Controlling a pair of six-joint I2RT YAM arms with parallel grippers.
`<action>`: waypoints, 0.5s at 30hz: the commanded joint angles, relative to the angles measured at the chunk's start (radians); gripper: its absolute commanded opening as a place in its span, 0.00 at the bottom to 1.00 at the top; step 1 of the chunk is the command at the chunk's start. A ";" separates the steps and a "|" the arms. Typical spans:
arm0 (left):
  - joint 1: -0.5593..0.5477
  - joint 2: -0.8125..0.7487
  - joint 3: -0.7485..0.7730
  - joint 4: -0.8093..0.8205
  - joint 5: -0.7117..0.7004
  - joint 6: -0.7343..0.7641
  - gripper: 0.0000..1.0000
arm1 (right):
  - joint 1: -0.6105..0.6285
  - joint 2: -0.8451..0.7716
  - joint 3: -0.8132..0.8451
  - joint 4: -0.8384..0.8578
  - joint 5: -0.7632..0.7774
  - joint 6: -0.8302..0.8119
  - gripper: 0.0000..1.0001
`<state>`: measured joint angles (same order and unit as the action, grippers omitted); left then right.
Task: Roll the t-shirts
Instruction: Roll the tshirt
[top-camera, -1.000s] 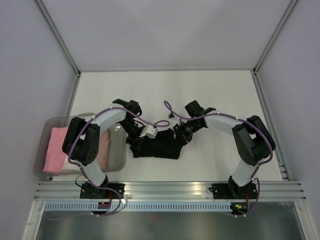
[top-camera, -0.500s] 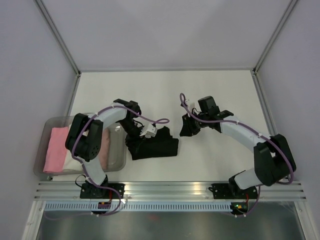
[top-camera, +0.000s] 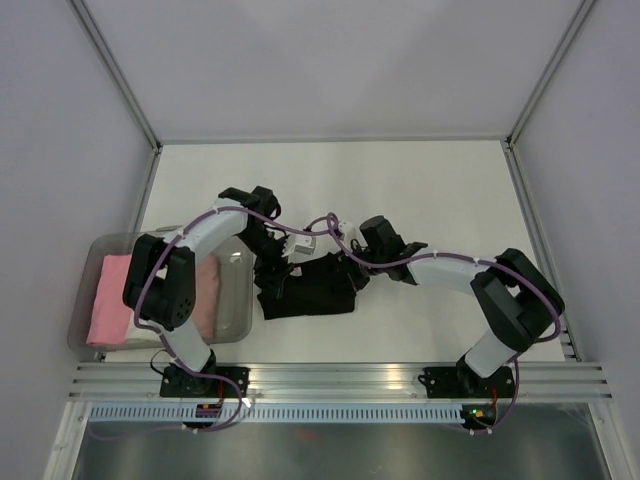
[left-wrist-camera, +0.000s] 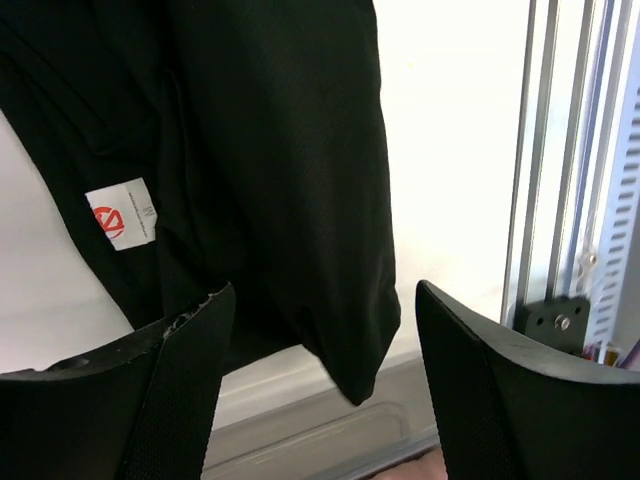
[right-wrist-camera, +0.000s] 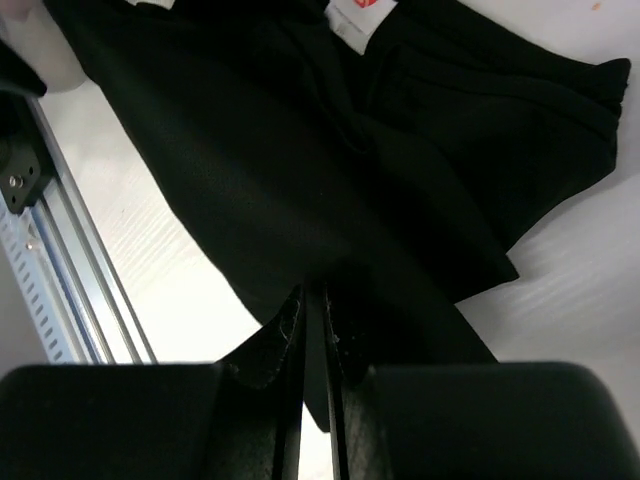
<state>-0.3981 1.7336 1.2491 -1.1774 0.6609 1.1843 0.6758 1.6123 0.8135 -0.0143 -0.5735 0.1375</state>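
Now my left arm bends in over the black t-shirt, which lies folded on the table. My left gripper is spread wide above it. My right gripper reaches in low, fingers pressed together, pinching the cloth. At the left, the clear bin holds a pink roll and a peach roll.

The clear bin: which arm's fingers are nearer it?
Left. The left fingers hang open over the black t-shirt beside the bin; the right fingers pinch the shirt's far end.
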 joint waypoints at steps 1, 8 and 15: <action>-0.008 -0.017 -0.008 0.091 0.074 -0.188 0.77 | -0.004 0.034 0.053 0.109 0.032 0.057 0.17; -0.036 -0.006 -0.086 0.211 -0.010 -0.342 0.55 | -0.005 0.084 0.091 0.099 0.031 0.082 0.17; -0.038 0.012 -0.091 0.216 -0.063 -0.341 0.02 | -0.153 0.024 0.122 0.177 0.024 0.280 0.42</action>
<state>-0.4343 1.7458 1.1629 -0.9890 0.6117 0.8719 0.6048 1.6779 0.8848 0.0765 -0.5583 0.2977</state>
